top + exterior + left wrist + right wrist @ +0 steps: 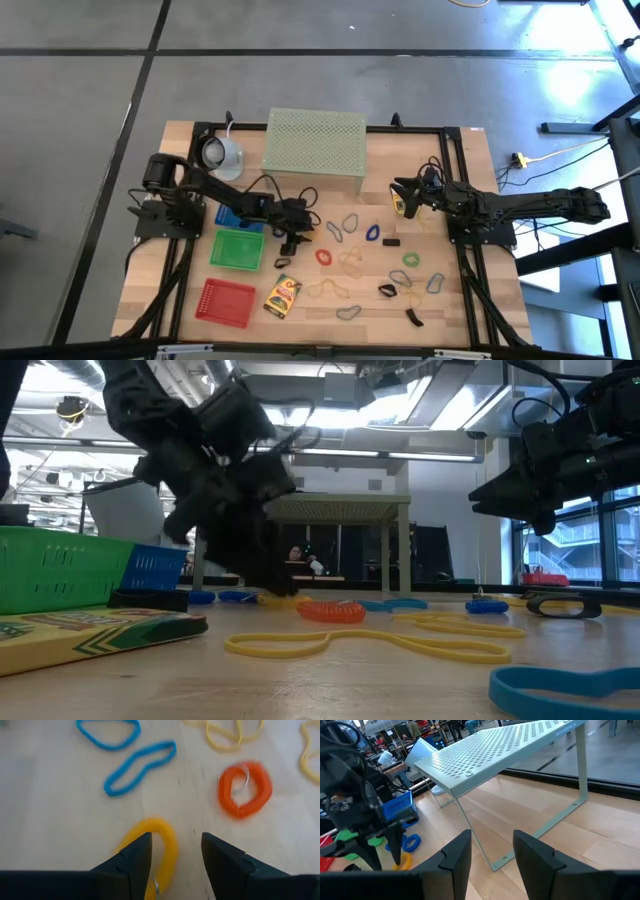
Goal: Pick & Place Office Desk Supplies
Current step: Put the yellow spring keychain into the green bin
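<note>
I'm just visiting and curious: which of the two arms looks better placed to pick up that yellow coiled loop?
The left. Its pincer is open and down at the table, straddling one side of the yellow coiled loop. The right pincer, also open, hangs raised near the pale green mesh stand, away from the loop.

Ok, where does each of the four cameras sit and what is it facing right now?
High: overhead, straight down on the table and both arms.
Low: at tabletop height, looking across at the mesh stand; both arms hang in.
Left wrist: down past the open left claw at a yellow coil.
Right wrist: past the open right claw toward the stand.
Shared: both wrist views show the yellow coil; the orange coil shows in three.
</note>
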